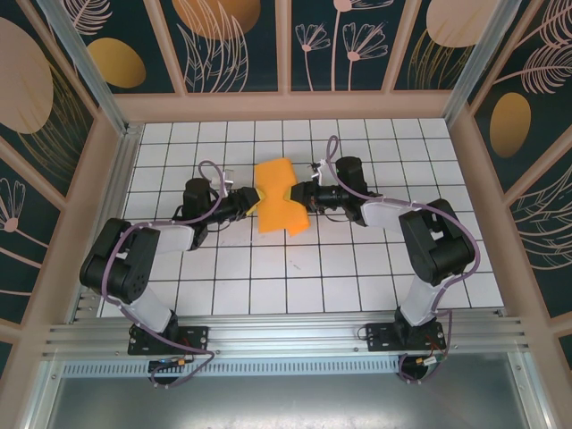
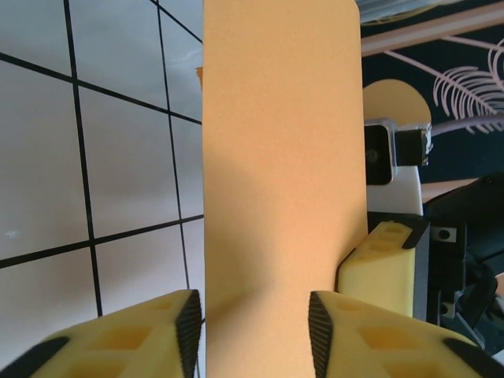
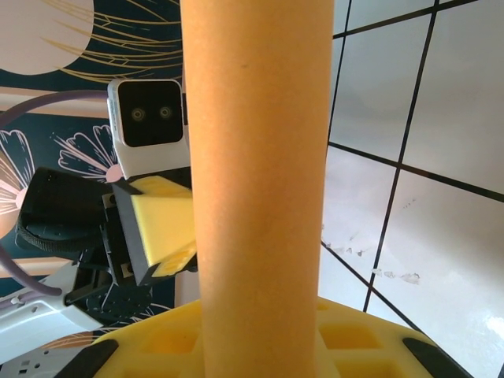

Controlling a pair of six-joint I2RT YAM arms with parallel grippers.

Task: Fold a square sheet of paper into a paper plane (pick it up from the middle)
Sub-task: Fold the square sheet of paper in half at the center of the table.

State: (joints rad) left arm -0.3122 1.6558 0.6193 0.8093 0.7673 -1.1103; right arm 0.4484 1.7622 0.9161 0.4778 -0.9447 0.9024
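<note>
Item: square sheet of paper [image 1: 279, 198], orange, held off the table [image 1: 357, 286] over its middle, nearer the far edge, and bowed into a loose curve with no sharp crease visible. Left claw [image 1: 248, 198]: fingers still open on either side of the sheet's left flank, closing on it. Right claw [image 1: 301, 191]: appears closed on the opposite flank. Step in hand, by judgement: the first centre fold, after the pick-up. Next move calls for matching the edges evenly, then pressing the crease flat without tearing the paper.
</note>
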